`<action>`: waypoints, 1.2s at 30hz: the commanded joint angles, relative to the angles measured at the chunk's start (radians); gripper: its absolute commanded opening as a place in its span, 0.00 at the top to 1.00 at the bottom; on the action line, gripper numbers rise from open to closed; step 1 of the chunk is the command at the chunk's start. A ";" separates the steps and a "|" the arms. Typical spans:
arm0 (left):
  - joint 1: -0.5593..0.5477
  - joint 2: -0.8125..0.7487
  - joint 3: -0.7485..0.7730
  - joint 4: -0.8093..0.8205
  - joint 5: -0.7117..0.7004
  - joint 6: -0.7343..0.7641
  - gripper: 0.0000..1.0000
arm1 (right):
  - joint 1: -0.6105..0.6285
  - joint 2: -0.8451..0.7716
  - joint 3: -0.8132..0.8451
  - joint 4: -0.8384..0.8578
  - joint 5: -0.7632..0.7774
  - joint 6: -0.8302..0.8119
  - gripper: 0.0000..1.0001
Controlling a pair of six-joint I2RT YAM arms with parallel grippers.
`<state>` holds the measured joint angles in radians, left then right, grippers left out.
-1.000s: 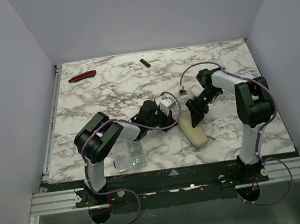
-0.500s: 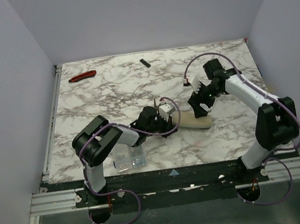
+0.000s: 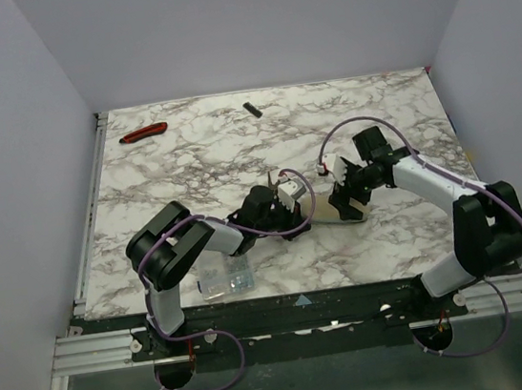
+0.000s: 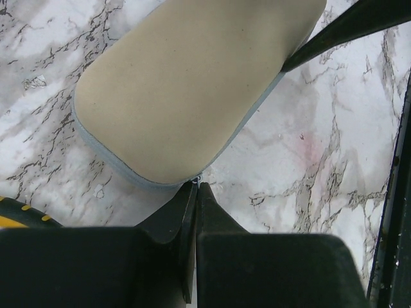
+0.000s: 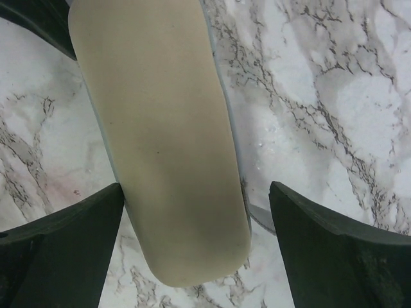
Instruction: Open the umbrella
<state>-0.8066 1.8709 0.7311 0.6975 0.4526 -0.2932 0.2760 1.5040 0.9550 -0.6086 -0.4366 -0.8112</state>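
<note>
The umbrella is packed as a cream oblong capsule (image 3: 327, 211) with a grey zip seam, lying flat on the marble table. In the left wrist view the capsule (image 4: 192, 83) fills the top. My left gripper (image 4: 196, 185) is shut, its tips pinching a tiny metal zip pull at the capsule's rounded end. My left gripper (image 3: 304, 210) sits at the capsule's left end. My right gripper (image 3: 347, 203) is open over the right end. In the right wrist view the capsule (image 5: 160, 141) lies between the spread fingers (image 5: 64, 250) of the right gripper (image 5: 196, 224), touching the left one's tip and apart from the right one.
A clear plastic parts box (image 3: 225, 274) lies near the front, by the left arm. Red-handled pliers (image 3: 143, 132) and a small black piece (image 3: 252, 110) lie at the back. Grey walls close in the table on three sides.
The capsule has swung from a diagonal lie to lie across between the grippers. My left gripper closed at its left end. My right arm swung out and lowered its open gripper over the right end.
</note>
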 commanded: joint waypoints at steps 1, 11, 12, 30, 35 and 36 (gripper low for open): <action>-0.004 0.004 0.021 -0.014 0.002 0.004 1.00 | 0.020 0.000 -0.065 0.059 0.026 -0.081 0.08; 0.007 -0.036 -0.005 -0.036 -0.021 0.067 1.00 | 0.017 -0.021 -0.149 0.050 0.090 -0.210 0.48; 0.011 -0.046 -0.015 -0.038 -0.024 0.079 1.00 | 0.017 -0.027 -0.161 0.050 0.090 -0.226 0.49; 0.046 -0.060 0.004 -0.085 -0.011 0.249 1.00 | 0.017 -0.183 -0.257 -0.105 -0.117 -0.715 0.51; 0.042 -0.048 0.028 -0.084 0.030 0.285 1.00 | 0.019 -0.130 -0.243 -0.126 -0.143 -0.882 0.51; 0.039 -0.046 0.030 -0.085 0.034 0.288 1.00 | 0.018 -0.111 -0.237 -0.117 -0.143 -0.891 0.50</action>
<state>-0.7769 1.8248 0.7269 0.6128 0.4927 -0.0719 0.2855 1.3392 0.7212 -0.5907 -0.5064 -1.4990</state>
